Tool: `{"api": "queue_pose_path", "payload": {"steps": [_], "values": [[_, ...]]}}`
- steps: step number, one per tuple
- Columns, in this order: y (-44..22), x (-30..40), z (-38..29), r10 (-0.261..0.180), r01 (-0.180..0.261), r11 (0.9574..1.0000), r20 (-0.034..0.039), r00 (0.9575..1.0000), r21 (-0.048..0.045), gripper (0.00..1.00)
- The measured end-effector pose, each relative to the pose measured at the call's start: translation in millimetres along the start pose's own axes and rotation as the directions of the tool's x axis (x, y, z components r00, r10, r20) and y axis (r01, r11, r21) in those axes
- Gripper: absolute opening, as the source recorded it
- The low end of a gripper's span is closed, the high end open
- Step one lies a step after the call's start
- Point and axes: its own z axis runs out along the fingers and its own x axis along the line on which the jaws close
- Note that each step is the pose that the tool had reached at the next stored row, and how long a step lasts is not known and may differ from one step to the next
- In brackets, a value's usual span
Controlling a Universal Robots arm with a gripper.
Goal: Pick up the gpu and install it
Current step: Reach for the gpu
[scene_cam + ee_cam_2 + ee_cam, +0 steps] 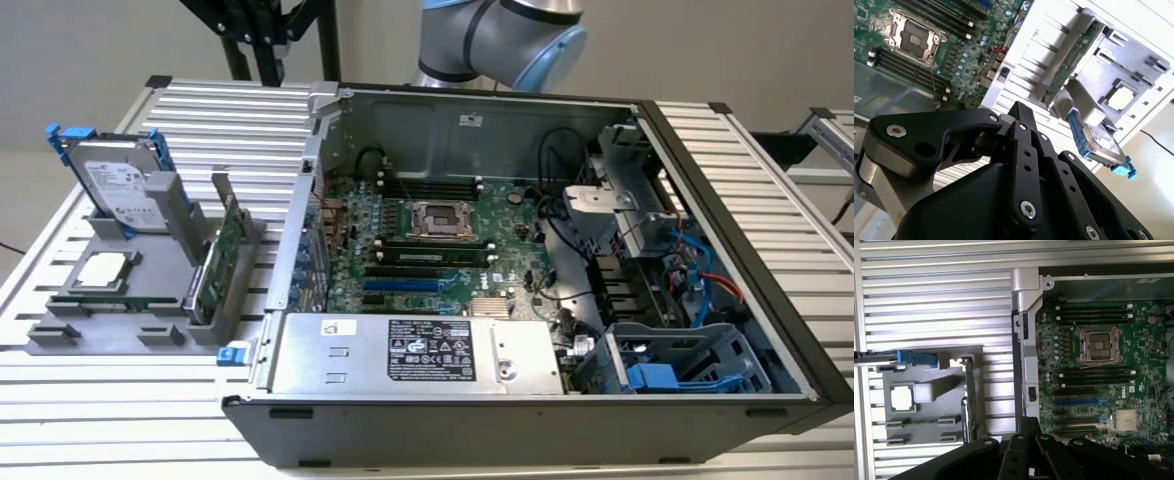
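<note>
The gpu (230,252) is a green card standing on edge in a slot of the grey holder (80,330), on the exterior view's left of the open computer case (534,420). In both wrist views it shows as a thin green edge (970,395) (1069,65). My gripper (1028,421) (1019,107) hangs well above the table, over the case's side wall, apart from the gpu. Its black fingers (1023,426) are shut together with nothing between them. The motherboard (427,240) lies inside the case with its blue expansion slot (1076,402) bare.
The holder also carries a silver hard drive with blue rails (114,180) and a square processor (100,270). Inside the case are a silver power supply (414,355), loose cables (694,275) and a blue-tabbed drive cage (681,365). The arm (501,40) rises behind the case.
</note>
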Motion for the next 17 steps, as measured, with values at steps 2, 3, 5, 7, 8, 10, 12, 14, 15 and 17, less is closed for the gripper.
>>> {"api": "queue_pose_path", "payload": {"steps": [2, 3, 5, 7, 8, 10, 12, 14, 15, 17], "values": [[-0.1, 1.7, -0.1, 0.0, 0.0, 1.0, 0.0, 1.0, 0.0001, 0.0], [-0.2, 2.6, 0.0, 0.0, 0.0, 1.0, 0.0, 1.0, 0.0, 0.0], [-0.3, 4.3, -0.1, 0.0, 0.0, 1.0, 0.0, 1.0, 0.0, 0.0], [-0.4, 5.8, -0.1, 0.0, 0.0, 1.0, 0.0, 1.0, 0.0, 0.0], [-0.5, 6.6, -0.2, 0.0, 0.0, 1.0, 0.0, 1.0, 0.0001, 0.0], [-0.6, 8.3, -0.2, 0.0, 0.0, 1.0, 0.0, 1.0, 0.0, 0.0], [-0.7, 9.9, -0.2, 0.0, 0.0, 1.0, 0.0, 1.0, 0.0, 0.0], [-0.8, 11.5, -0.3, 0.0, 0.0, 1.0, 0.0, 1.0, 0.0, 0.0], [-0.9, 12.3, -0.3, 0.0, 0.0, 1.0, 0.0, 1.0, 0.0, 0.0], [-1.0, 13.8, -0.3, 0.0, 0.0, 1.0, 0.0001, 1.0, 0.0, 0.0]]}}
